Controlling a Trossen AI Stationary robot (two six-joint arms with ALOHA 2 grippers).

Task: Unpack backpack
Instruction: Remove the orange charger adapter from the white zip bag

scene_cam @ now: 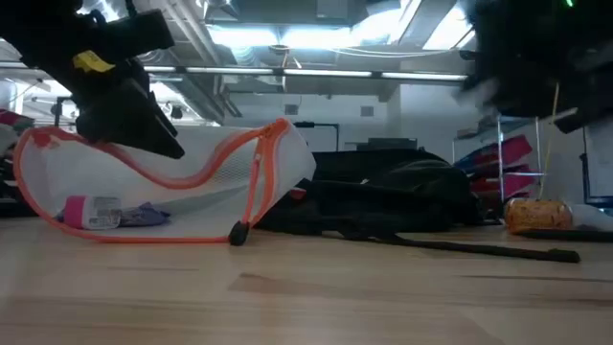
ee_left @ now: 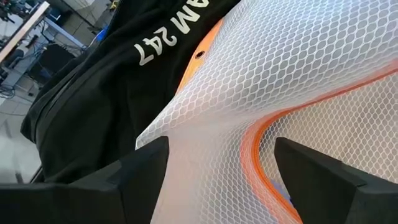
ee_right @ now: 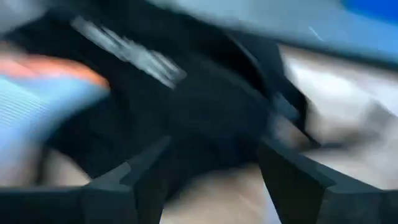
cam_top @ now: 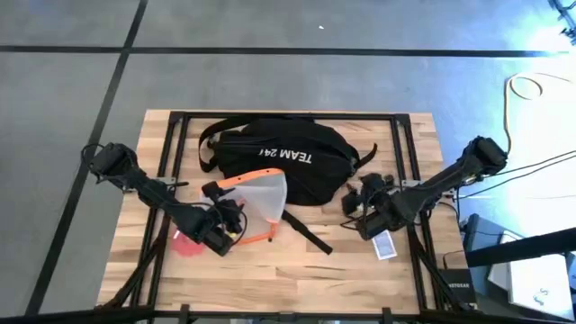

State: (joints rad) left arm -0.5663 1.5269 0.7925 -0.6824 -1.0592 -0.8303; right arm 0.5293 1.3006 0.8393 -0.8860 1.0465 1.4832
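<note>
The black backpack (cam_top: pixel 279 160) with white "TEAM 247" lettering (ee_left: pixel 163 38) lies flat at the table's far middle. Leaning on its near side is a white mesh pouch (cam_top: pixel 259 193) with orange trim; small items (scene_cam: pixel 96 212) show through the pouch's lower part. My left gripper (cam_top: pixel 236 219) is open at the pouch's near-left end, and the orange-trimmed edge (ee_left: pixel 252 149) runs between its fingers. My right gripper (cam_top: pixel 354 202) is open beside the backpack's right end, with nothing between its fingers (ee_right: pixel 211 180). My left gripper stands open from above over the pouch's orange-trimmed edge (ee_left: pixel 249 140). The mesh fills the gap between the fingers. Whether the fingers touch the mesh, I cannot tell.
A black strap (cam_top: pixel 306 232) trails from the backpack toward the near edge. A small white-and-blue card (cam_top: pixel 384 245) lies near the right gripper. A red item (cam_top: pixel 184 243) lies by the left arm. A yellow-orange object (scene_cam: pixel 536 213) sits at the right.
</note>
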